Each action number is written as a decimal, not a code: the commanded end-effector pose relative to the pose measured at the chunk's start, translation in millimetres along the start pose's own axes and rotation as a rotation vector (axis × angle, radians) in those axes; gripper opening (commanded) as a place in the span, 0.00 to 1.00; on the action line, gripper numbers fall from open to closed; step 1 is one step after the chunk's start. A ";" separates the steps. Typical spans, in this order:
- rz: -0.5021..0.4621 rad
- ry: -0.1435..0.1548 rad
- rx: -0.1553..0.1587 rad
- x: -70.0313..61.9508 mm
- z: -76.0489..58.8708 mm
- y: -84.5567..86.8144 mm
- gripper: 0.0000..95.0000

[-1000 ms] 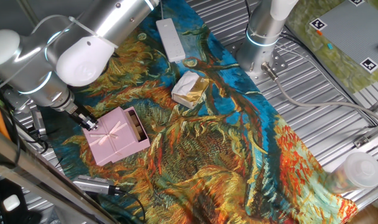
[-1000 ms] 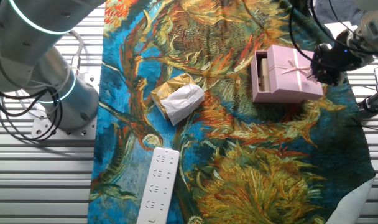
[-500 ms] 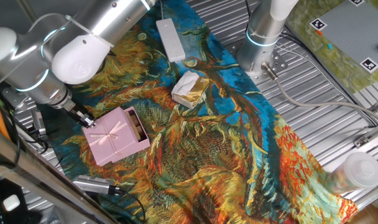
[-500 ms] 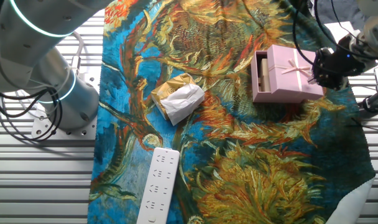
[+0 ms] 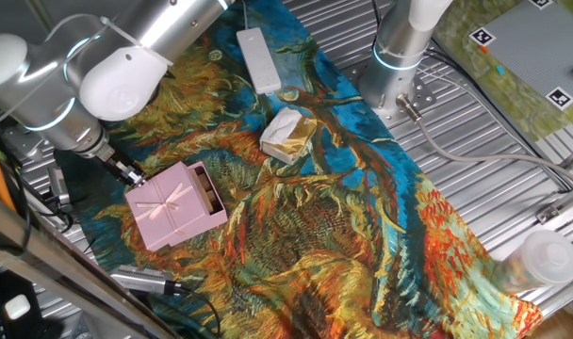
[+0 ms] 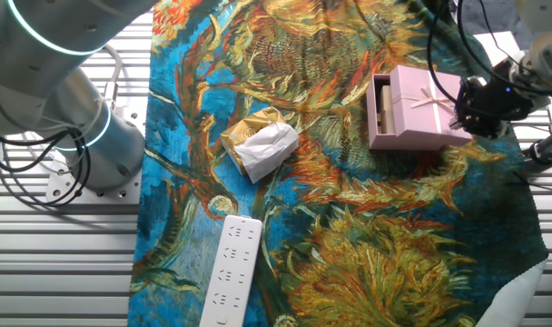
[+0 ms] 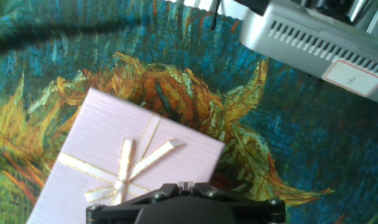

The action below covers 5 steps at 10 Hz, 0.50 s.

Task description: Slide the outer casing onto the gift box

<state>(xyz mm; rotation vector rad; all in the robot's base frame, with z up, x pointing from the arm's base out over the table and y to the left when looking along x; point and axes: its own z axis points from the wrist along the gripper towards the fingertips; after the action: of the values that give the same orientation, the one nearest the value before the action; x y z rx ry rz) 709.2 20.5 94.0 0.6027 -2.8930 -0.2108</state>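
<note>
Casing [image 5: 170, 208] lies on the cloth [image 5: 296, 226], with the box [image 5: 208, 192] protruding slightly from one side. We see the gripper [image 5: 129, 174] just beside the opposite edge, holding nothing; its fingers are fully closed.

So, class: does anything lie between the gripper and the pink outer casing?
Nothing visible does. The gripper sits just off the outer casing at its closed end, with its fingertips right at the edge.

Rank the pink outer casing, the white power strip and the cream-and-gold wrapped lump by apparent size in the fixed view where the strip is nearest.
1. outer casing
2. white power strip, close behind, too close to call
3. wrapped lump, clearly smallest
</note>
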 end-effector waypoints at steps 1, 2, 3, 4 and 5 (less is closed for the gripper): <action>0.005 0.002 -0.002 -1.6 0.8 -0.4 0.00; 0.008 0.002 -0.002 -1.8 1.6 -0.4 0.00; 0.013 0.000 -0.004 -2.1 1.9 -0.1 0.00; 0.022 0.000 -0.005 -2.8 2.2 1.2 0.00; 0.034 0.001 -0.002 -3.5 2.8 2.9 0.00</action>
<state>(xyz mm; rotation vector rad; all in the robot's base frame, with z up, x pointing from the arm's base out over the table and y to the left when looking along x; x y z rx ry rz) 711.2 25.5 91.3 0.5502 -2.8971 -0.2086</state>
